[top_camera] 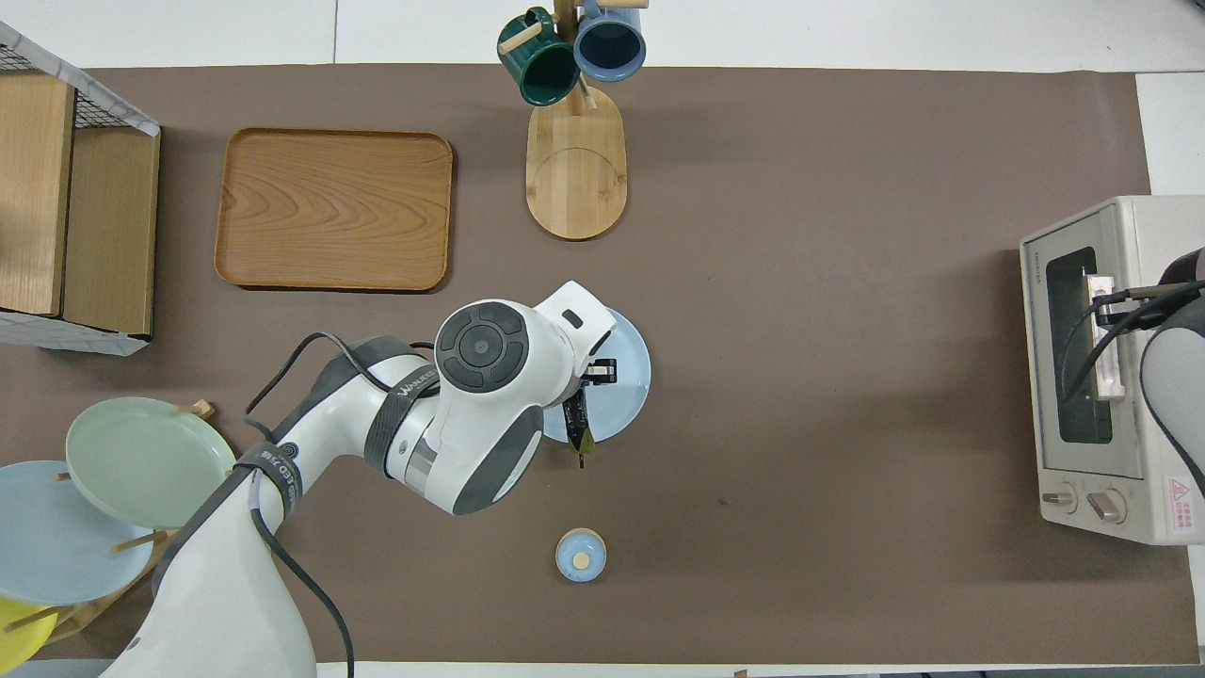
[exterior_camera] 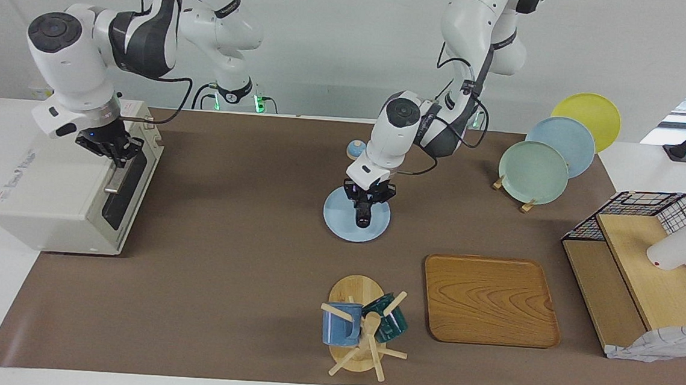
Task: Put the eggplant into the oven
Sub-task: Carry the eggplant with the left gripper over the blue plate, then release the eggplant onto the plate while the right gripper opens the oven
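The eggplant [top_camera: 577, 422] is dark and slim with a greenish tip. It sits in my left gripper [exterior_camera: 365, 209] at the light blue plate [exterior_camera: 336, 221] in the middle of the table; it also shows in the facing view [exterior_camera: 362, 218]. The left gripper is shut on it. Its tip reaches past the plate's rim toward the robots, and the rest is hidden under the hand. The off-white oven [exterior_camera: 59, 197] stands at the right arm's end, its dark glass door up. My right gripper [exterior_camera: 117, 151] is at the door's metal handle [exterior_camera: 118, 178].
A mug tree [exterior_camera: 357, 332] with a blue and a green mug and a wooden tray [exterior_camera: 489, 299] lie farther from the robots than the plate. A small blue round piece [top_camera: 581, 554] lies nearer. A plate rack [exterior_camera: 534, 173] and a wire shelf [exterior_camera: 645, 268] stand at the left arm's end.
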You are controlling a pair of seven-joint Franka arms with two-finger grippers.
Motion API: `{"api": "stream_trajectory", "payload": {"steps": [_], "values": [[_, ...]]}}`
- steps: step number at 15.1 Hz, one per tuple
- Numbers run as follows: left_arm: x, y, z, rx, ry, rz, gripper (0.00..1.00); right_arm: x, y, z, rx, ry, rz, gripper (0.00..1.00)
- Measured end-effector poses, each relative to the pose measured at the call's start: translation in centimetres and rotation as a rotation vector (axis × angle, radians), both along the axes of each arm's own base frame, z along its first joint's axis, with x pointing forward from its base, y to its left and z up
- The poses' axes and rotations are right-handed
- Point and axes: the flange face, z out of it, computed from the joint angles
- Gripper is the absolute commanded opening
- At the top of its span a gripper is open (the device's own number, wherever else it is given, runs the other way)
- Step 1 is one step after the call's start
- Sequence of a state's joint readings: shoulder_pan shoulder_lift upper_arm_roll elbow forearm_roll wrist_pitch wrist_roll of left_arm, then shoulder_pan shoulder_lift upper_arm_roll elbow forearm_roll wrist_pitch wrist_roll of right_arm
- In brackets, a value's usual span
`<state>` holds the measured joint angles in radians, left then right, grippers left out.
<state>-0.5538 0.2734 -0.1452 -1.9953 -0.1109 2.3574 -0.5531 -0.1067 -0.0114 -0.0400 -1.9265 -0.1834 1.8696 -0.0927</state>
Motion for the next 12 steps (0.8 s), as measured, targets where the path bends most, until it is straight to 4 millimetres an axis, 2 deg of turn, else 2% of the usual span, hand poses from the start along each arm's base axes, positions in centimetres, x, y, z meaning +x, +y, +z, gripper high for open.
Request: {"api": "stream_trajectory", "payload": {"steps": [4,6,8,12], "values": [[0.2,0.1,0.3,-0.002,-0.005,0.002,1.0,-0.4,-1.0,-1.6,0.003,0.0,-0.015,0.0],[1.3,1.3,2.1,0.0,-0.004,0.024,1.0,-0.5,-1.0,-1.6,0.002,-0.002,-0.013,0.0],[3.8,4.8,6.2,0.019,0.018,0.031,1.0,-0.5,-0.9,-1.7,0.002,-0.004,-0.011,0.0],[9.6,16.4,16.0,0.031,0.033,0.042,1.0,-0.7,-0.1,-1.9,0.0,-0.028,-0.033,0.0]]}}
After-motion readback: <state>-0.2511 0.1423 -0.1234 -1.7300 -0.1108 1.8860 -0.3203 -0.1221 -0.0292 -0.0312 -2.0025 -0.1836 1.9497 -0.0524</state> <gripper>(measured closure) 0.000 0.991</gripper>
